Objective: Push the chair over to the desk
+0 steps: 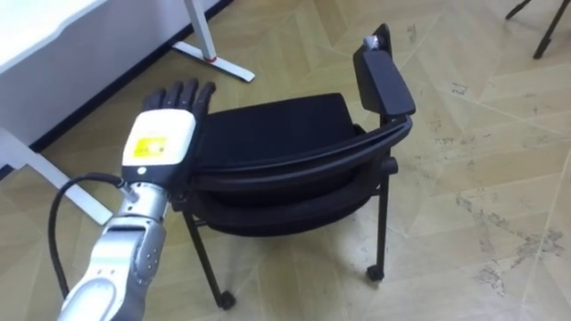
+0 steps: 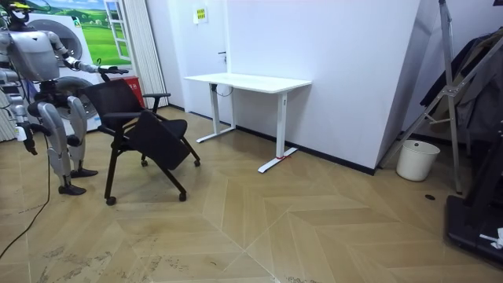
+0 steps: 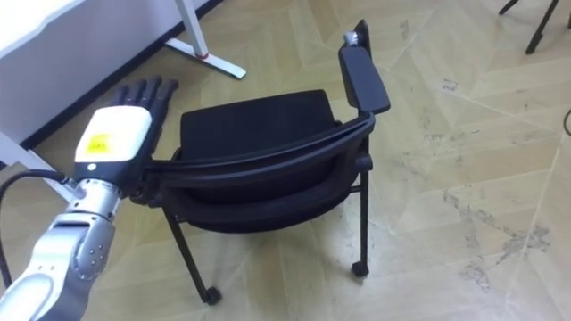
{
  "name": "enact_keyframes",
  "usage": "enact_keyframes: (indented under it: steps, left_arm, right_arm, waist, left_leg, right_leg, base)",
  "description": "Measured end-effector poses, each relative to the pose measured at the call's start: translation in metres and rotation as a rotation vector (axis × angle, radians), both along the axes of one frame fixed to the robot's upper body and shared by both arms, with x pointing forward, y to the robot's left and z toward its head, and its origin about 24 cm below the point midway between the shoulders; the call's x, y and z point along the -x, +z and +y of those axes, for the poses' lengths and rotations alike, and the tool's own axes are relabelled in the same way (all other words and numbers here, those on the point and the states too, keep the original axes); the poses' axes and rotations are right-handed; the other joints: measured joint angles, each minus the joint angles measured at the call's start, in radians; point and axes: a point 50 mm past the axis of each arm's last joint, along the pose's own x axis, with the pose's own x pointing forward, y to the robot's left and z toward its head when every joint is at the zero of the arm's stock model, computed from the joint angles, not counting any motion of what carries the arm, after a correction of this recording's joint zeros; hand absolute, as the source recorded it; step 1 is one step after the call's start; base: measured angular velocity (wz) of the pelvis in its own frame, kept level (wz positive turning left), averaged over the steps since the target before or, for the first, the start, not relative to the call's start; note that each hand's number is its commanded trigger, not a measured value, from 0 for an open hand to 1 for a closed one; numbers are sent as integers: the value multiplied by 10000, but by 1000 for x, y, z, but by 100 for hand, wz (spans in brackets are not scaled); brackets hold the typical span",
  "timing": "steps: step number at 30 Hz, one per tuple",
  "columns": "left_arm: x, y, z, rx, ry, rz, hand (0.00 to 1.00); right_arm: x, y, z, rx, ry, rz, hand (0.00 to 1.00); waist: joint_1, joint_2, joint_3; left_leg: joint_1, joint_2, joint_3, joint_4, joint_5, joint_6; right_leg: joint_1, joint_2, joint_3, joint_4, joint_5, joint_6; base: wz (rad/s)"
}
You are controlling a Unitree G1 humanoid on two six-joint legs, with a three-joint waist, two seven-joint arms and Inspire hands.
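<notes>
So the left hand (image 1: 161, 134) is held flat just above the near left corner of the black chair (image 1: 277, 134). Its fingers (image 1: 183, 94) are straight and side by side, not curled round anything, and they point away toward the desk. The chair is right in front of the robot with its curved backrest (image 1: 294, 165) closest, then the seat, and the padded right armrest (image 1: 384, 76) sticks up at the far right. It's on little casters on the wooden floor (image 1: 482, 178). Just past it is the white desk (image 1: 53, 27), with one of its white feet (image 1: 214, 58) running across the floor near the chair's far edge. In the room view the robot stands upright at the room view's left, behind the chair, with its left arm stretched out over it. The right hand (image 2: 30, 147) hangs low at its side, and I can't tell what its fingers are doing. Farther off by the wall there's a white bin (image 2: 416, 159).
</notes>
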Motion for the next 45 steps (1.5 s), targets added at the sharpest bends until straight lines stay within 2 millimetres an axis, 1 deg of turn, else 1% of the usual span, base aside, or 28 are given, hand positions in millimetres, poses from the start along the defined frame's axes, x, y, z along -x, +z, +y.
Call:
enact_keyframes:
  steps: [6, 8, 9, 12, 13, 14, 16, 22, 27, 32, 33, 34, 35, 36, 41, 45]
  left_arm:
    - [5, -11, -21, 174, -798, 936, 0]
    - [6, -20, -19, 213, -809, 1433, 0]
    - [7, -27, -16, 46, -676, 1658, 0]
    - [6, -33, -11, -34, -473, 1916, 0]
    - [7, -36, -10, -83, -405, 2075, 0]
    - [7, -38, -9, -104, -368, 2152, 0]
    - [8, -44, -5, -221, -205, 2427, 0]
    - [1, -52, 3, -429, 156, 2449, 0]
    - [0, -59, 8, -486, 406, 2626, 0]
    - [0, -63, 11, -523, 513, 2723, 0]
    - [-1, -63, 11, -487, 535, 2736, 9]
    - [-1, -63, 12, -455, 575, 2771, 52]
    - [-1, -64, 12, -463, 590, 2800, 89]
    - [0, -66, 13, -463, 628, 2886, 100]
    - [-1, -68, 15, -463, 721, 2971, 100]
    - [-5, -66, 14, -357, 788, 2983, 100]
  right_arm:
    - [-1, 0, 1, -95, 19, -71, 0]
    - [0, 0, 0, -123, -35, -48, 0]
    - [-1, 0, 0, -112, -39, -67, 0]
    - [4, 0, -1, -40, -177, 59, 0]
    - [5, 0, -1, -2, -219, 120, 0]
    - [6, 0, -1, 16, -255, 133, 0]
    - [4, 0, -2, 100, -385, 63, 0]
    - [2, 1, -3, 152, -409, -42, 0]
    - [8, 1, -4, 91, -973, 84, 0]
    - [11, 1, -5, 110, -1010, 39, 0]
    - [11, 1, -5, 139, -1019, 3, 0]
    - [12, 1, -6, 187, -1053, 16, 0]
    - [12, 1, -6, 215, -1069, 30, 0]
    - [12, 2, -7, 254, -1084, 46, 0]
    - [14, 2, -9, 431, -1115, 262, 0]
    - [14, 2, -9, 448, -1147, 265, 0]
  waist:
    - [-63, -80, 35]
    - [-140, -96, 24]
    - [-190, -100, 10]
    - [-191, -161, -52]
    - [-200, -150, -138]
    - [-217, -136, -167]
    - [-247, -100, -200]
    - [-476, -107, -187]
    - [-508, -156, -153]
    - [-507, -210, -144]
    - [-503, -222, -143]
    - [-496, -238, -139]
    - [-496, -242, -140]
    - [-494, -249, -142]
    - [-493, -265, -153]
    - [-495, -261, -156]
  left_leg:
    - [46, 1, 31, -1, 0, 0]
    - [79, 14, 72, -2, 0, 0]
    - [115, 29, 156, -2, 0, 0]
    - [246, 65, 285, -28, 0, 0]
    - [274, 76, 302, -28, 0, 0]
    - [310, 81, 311, -29, 0, 0]
    - [435, 94, 356, -22, 0, 0]
    - [436, 132, 540, -24, 0, -1]
    - [663, 136, 595, -24, 0, -1]
    - [767, 127, 752, -33, 0, -1]
    - [781, 125, 754, -30, 0, -1]
    - [805, 122, 756, -28, 0, -1]
    - [818, 121, 761, -28, 0, -1]
    - [834, 117, 763, -28, 0, -1]
    - [878, 112, 759, -32, 0, -1]
    - [909, 113, 753, -30, 0, -1]
  right_leg:
    - [-23, 35, 144, 18, 1, -2]
    - [-9, 58, 211, 24, 2, -4]
    - [-9, 85, 295, 27, 10, -16]
    - [53, 142, 425, 27, 23, -38]
    - [65, 161, 470, 25, 28, -45]
    - [87, 170, 491, 25, 30, -49]
    - [180, 205, 566, 28, 38, -63]
    - [164, 262, 686, 38, 67, -112]
    - [306, 282, 827, 56, 72, -120]
    - [297, 286, 908, 178, 40, -102]
    - [293, 289, 940, 177, 38, -102]
    - [284, 291, 971, 173, 27, -102]
    - [287, 293, 982, 175, 27, -101]
    - [287, 295, 1018, 185, 22, -93]
    - [302, 307, 1068, 189, 32, -72]
    - [315, 310, 1072, 207, 58, -105]
  base:
    - [-7]
    - [-10]
    - [-16]
    - [-15]
    - [-12]
    - [-10]
    - [-12]
    - [-1]
    - [-8]
    - [-5]
    - [-6]
    - [-7]
    - [-7]
    - [-8]
    - [-4]
    - [0]
